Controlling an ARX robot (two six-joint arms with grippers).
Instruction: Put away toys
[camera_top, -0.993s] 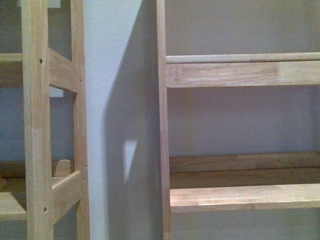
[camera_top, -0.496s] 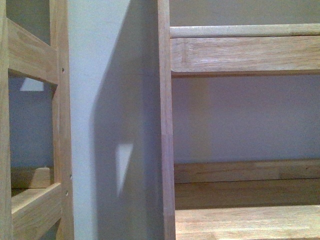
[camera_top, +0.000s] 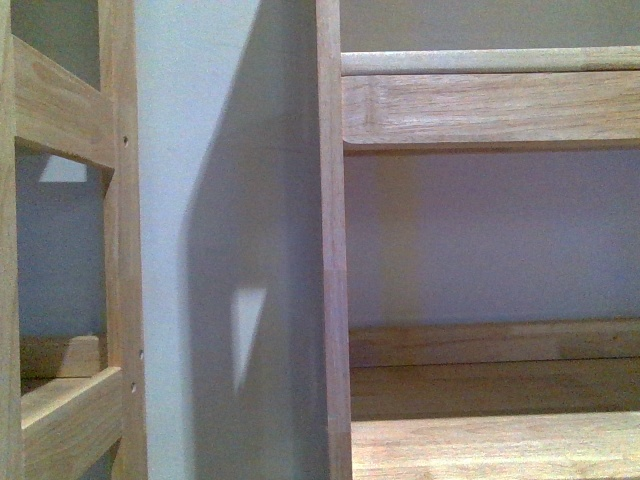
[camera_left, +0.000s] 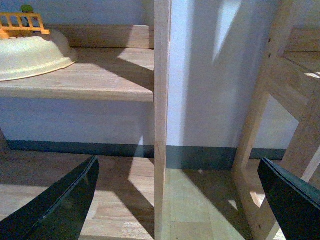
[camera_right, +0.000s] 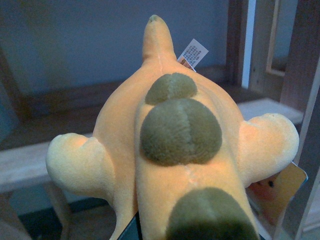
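**A:** What is shown straight ahead, and how should the placing be done?

**B:** In the front view only two wooden racks are seen against a pale wall, the left shelf unit and the right shelf unit. No arm and no toy are shown there. The lower shelf board on the right is judged the likely target. The toy should be carried in over its near edge, kept under the upper rail, and lowered until it is borne by the wood before release

**A:** And the left wrist view?

**B:** The left gripper is seen with its fingers spread wide and nothing between them, low and near an upright post. A cream bowl is seen on a shelf beyond, with an orange toy fence on top of it. No writing is shown

**A:** Where is the toy?

**B:** The right wrist view is filled by the plush toy, orange-yellow with olive patches, held up in front of a pale wooden shelf. Only a dark sliver of the right gripper's fingers is shown under it, so the closed grip is judged rather than plainly seen. The soft body should be set well back so it cannot roll off. A white sewn-in label carries print too small to be read. An orange card tag carries a small cartoon face and no legible words
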